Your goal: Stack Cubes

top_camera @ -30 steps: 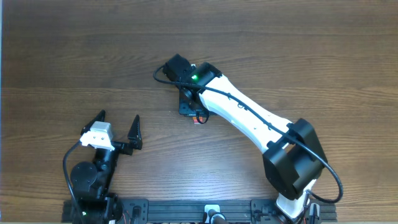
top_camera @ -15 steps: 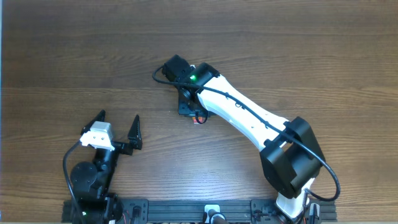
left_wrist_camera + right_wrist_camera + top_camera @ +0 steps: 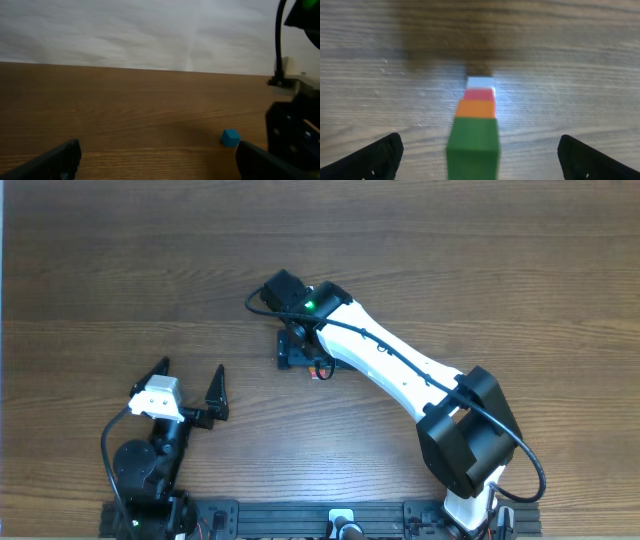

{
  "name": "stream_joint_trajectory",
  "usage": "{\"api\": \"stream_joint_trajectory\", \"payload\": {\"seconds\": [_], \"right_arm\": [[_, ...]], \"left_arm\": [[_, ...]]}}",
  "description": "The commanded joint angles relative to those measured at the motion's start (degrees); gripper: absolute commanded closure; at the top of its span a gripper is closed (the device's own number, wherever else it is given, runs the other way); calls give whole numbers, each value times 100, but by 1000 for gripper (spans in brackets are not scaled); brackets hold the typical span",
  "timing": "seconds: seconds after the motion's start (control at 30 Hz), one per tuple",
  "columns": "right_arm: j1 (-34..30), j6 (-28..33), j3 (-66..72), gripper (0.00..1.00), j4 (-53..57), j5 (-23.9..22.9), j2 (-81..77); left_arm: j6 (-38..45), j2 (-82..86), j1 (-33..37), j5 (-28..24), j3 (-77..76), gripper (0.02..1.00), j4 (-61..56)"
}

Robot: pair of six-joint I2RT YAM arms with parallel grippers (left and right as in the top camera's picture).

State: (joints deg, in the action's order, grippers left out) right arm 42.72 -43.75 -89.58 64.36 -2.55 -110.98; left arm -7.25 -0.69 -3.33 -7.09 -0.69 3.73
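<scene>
From above, the white right arm (image 3: 390, 365) is spanning from its base at the bottom right to the middle of the brown wooden table (image 3: 120, 270), and its black right gripper (image 3: 298, 352) is hanging there. The left gripper (image 3: 191, 366) is sitting near its own base at the lower left, its fingers standing wide apart around nothing.

In the left wrist view, a small blue cube (image 3: 230, 137) is sitting on the table just beside the right arm's gripper, well ahead of the left fingers.

In the right wrist view, the right fingers (image 3: 375, 157) are standing wide apart on either side of a stack, touching none of it. A small green cube (image 3: 472, 147) is lying on top, an orange cube (image 3: 476, 108) under it, and a red cube (image 3: 480, 94) under that. Past the red one a separate pale cube is showing, the bottom of the stack.
</scene>
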Motion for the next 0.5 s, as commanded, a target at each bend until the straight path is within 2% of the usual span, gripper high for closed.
{"api": "stream_joint_trajectory", "payload": {"seconds": [0.03, 0.23, 0.5], "right_arm": [[-13, 223, -468, 7, 400, -83, -68], [-166, 612, -1512, 7, 981, -334, -70], [-697, 1102, -1801, 7, 885, -225, -323]], "left_arm": [[83, 31, -26, 7, 35, 18, 2], [83, 31, -26, 7, 35, 18, 2], [83, 31, -26, 9, 35, 18, 4]]}}
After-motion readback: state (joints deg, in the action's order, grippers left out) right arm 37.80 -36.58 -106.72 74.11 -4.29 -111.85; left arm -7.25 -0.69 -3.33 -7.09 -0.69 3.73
